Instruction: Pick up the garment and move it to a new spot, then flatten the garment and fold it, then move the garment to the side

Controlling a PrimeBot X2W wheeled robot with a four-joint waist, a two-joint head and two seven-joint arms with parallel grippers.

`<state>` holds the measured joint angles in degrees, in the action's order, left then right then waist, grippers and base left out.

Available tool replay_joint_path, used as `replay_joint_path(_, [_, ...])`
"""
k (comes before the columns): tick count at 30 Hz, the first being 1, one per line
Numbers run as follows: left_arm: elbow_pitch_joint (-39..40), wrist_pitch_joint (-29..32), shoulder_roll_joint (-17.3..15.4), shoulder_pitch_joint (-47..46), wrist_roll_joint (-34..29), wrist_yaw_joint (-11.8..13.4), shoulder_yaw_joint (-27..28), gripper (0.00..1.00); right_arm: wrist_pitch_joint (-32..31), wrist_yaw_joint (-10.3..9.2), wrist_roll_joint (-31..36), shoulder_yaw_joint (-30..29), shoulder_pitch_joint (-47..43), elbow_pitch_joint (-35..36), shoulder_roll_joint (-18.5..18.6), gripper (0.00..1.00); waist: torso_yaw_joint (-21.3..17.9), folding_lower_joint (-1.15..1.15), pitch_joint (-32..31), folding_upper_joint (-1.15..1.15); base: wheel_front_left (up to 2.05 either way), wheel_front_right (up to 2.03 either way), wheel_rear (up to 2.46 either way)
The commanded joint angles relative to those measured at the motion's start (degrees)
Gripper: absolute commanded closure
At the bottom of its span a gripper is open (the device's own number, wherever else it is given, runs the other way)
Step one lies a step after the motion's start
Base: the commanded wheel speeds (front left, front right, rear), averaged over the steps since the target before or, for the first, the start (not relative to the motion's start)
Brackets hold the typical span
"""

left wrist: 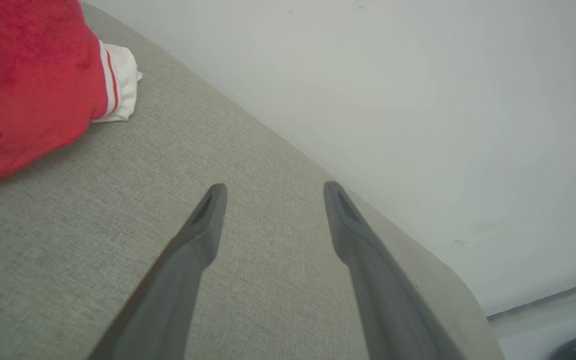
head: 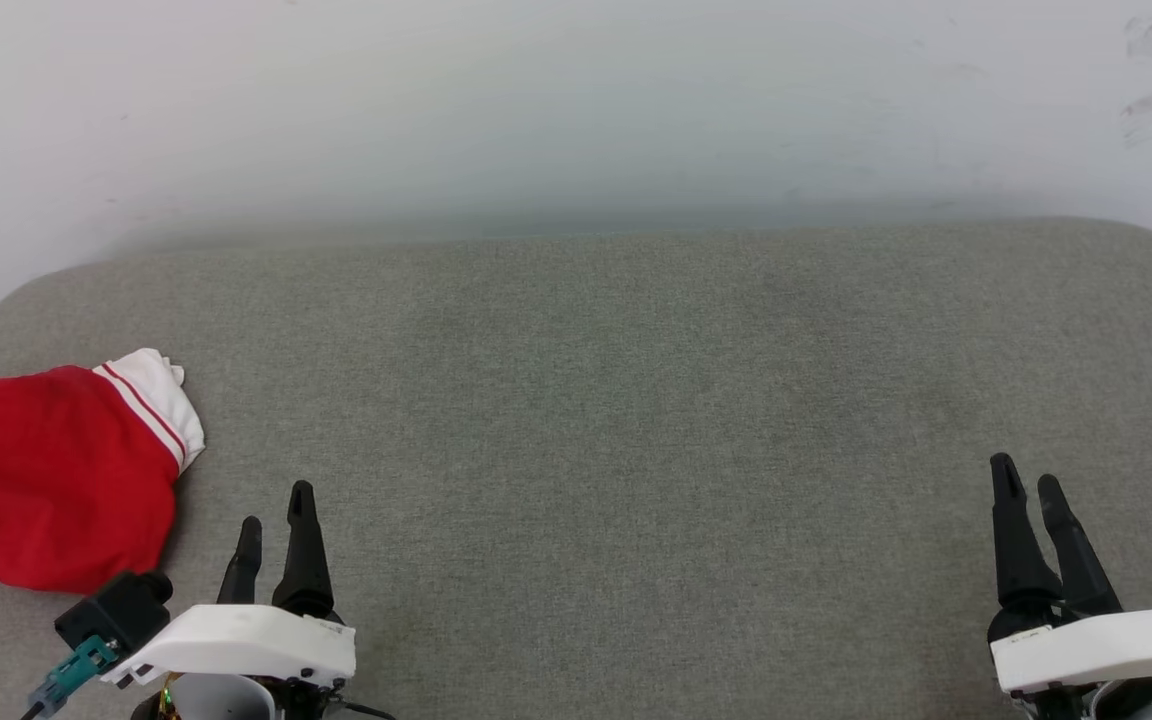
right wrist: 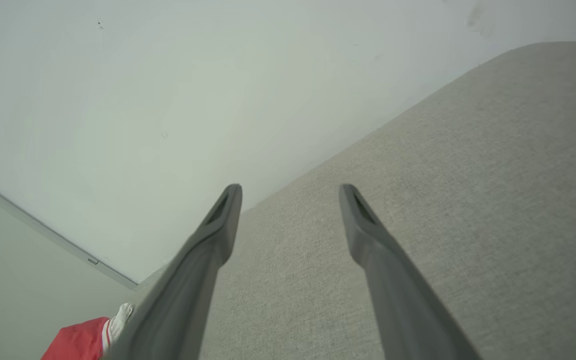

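Red fabric with a white sleeve is lying bunched in a soft heap: this is the garment (head: 46,480), and you are looking at it resting on the left end of the cushion (head: 636,400), toward that cushion's near edge. Its red-and-white striped sleeve seam is facing the cushion's middle. The grey woven cushion is spanning the whole head view, and its far edge is running along a pale wall (head: 576,100).

Your left gripper (head: 276,505) is showing over the cushion's near-left part, just beside the garment and apart from it. Its two dark fingers (left wrist: 198,235) are standing spread with bare grey weave between them, pinching nothing, and the garment is sitting off to their upper left in the left wrist view.

Your right gripper (head: 1026,470) is showing over the cushion's near-right part, well apart from the garment. Its fingers (right wrist: 368,235) are likewise standing spread and holding nothing, pointing toward the cushion's far edge and the wall.
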<state>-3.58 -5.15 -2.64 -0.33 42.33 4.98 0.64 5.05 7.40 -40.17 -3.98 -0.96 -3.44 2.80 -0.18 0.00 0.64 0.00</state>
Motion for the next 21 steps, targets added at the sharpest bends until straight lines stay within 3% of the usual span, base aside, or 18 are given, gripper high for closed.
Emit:
replay_joint_path(1, [1.1,-0.5,-0.3,-0.1,-1.9,0.3,-0.3,0.00,0.6,0.11,1.8,0.2,0.0,1.1,0.2,0.00,0.0,0.00,0.0,0.00,0.00,0.00,0.00])
replay_joint_path(21, [3.4,-3.8,-1.2,1.8,-15.5,2.0,-3.6,0.00,3.9,0.12,16.4,0.8,-2.0,3.1,0.1,0.00,0.4,0.00,-0.2,0.00,0.00,0.00,0.00])
